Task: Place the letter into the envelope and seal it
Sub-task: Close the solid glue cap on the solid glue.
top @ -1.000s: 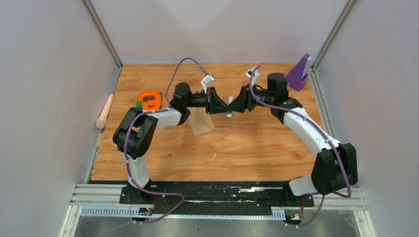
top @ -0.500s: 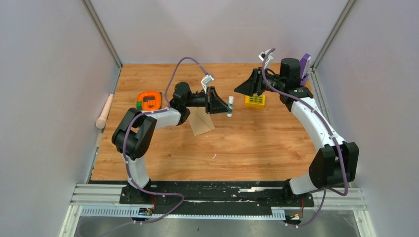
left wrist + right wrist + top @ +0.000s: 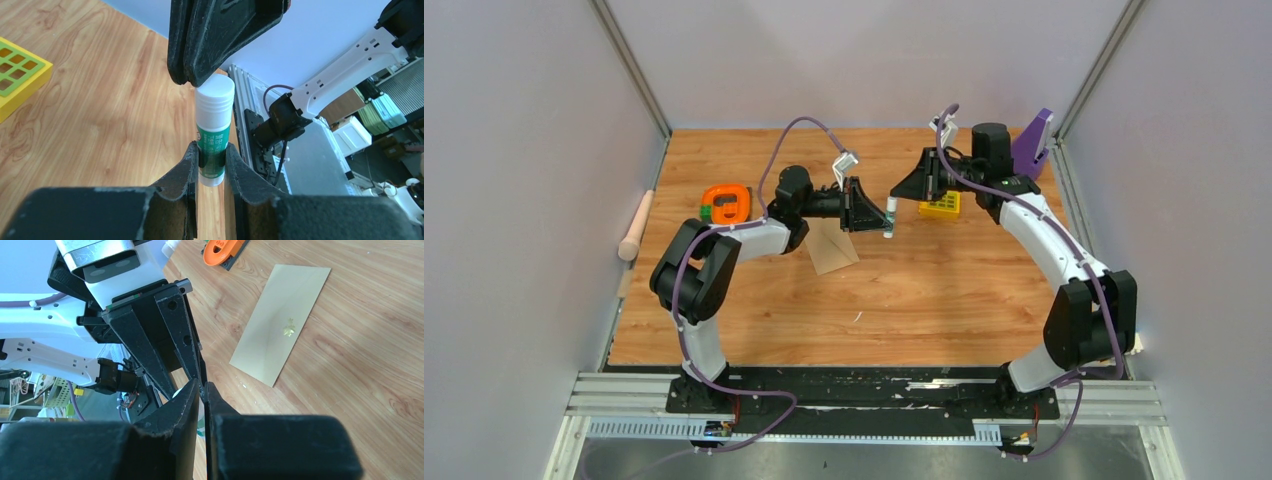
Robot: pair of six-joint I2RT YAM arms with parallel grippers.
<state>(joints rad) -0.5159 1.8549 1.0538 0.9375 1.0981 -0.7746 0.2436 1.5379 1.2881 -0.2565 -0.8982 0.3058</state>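
The tan envelope [image 3: 280, 325] lies flat, 1 small gold mark on it.

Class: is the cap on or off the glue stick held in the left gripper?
On. The white cap tops the glue stick clamped in the left gripper; the right gripper is at the cap.

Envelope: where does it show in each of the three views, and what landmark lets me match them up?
Top external: the envelope lies flat just left of centre, below the left end effector in the picture.
Left wrist: not in it.
Right wrist: upper right, a tan rectangle lying flat.
Shared landmark: the left end effector, seen in all three views, gripping the glue stick.
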